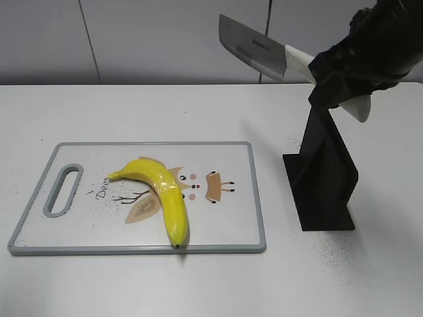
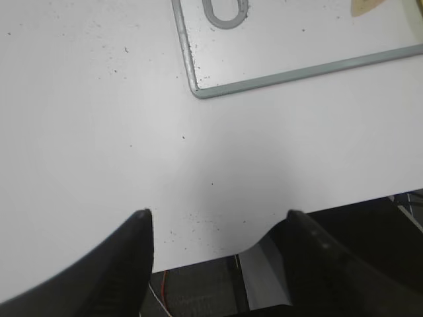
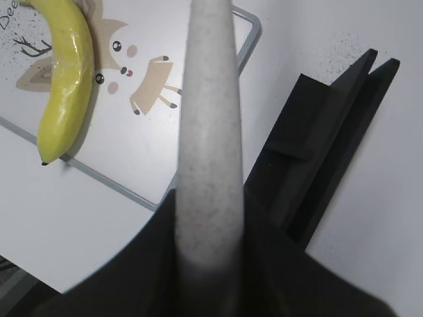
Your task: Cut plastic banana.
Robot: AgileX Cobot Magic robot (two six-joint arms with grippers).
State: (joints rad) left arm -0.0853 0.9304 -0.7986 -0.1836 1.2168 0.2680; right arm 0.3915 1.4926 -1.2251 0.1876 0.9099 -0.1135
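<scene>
Exterior view: right claw [image 1: 330, 76] gripping knife [image 1: 254, 47]

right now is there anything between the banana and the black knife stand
No object. In the exterior view, only bare cutting board with its deer print, then bare table, separates the banana from the knife stand. The knife is held high above.

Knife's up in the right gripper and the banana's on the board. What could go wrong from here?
1. The banana lies loose and curved on the cutting board, its tip at the front edge; with the left gripper away from it, it may roll or slide.
2. The knife in the right gripper is above the black knife stand; swinging down could clip it.
</scene>
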